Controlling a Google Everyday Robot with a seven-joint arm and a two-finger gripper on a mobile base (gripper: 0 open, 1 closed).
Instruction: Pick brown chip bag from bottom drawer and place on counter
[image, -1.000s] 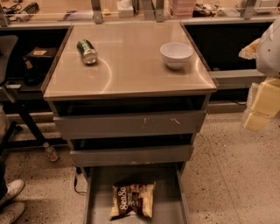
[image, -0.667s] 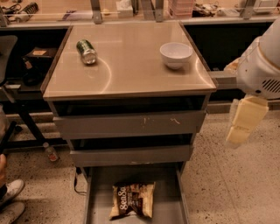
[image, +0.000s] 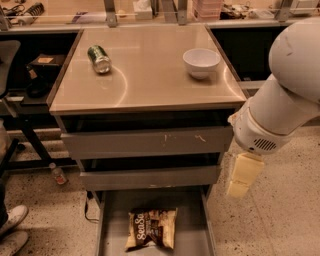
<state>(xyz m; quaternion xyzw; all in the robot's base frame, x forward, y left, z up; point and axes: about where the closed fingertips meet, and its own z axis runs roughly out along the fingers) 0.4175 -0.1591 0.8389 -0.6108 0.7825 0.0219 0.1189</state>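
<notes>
The brown chip bag (image: 151, 228) lies flat on the floor of the pulled-out bottom drawer (image: 192, 220), near its middle. The beige counter (image: 150, 80) tops the grey cabinet. My gripper (image: 238, 189) hangs pointing down from the big white arm (image: 280, 100), just right of the cabinet, level with the second drawer front. It is above and to the right of the bag and is not touching it. Nothing shows in the gripper.
A green can (image: 99, 59) lies on its side on the counter's back left and a white bowl (image: 201, 62) stands at its back right. Two upper grey drawers (image: 147, 142) stand slightly open. A small bottle (image: 58, 174) and someone's shoes (image: 10, 227) are on the floor at left.
My arm has swung in from the right edge, moving left and down, bringing the gripper close to the cabinet's right side. The bag, can and bowl have not moved.
</notes>
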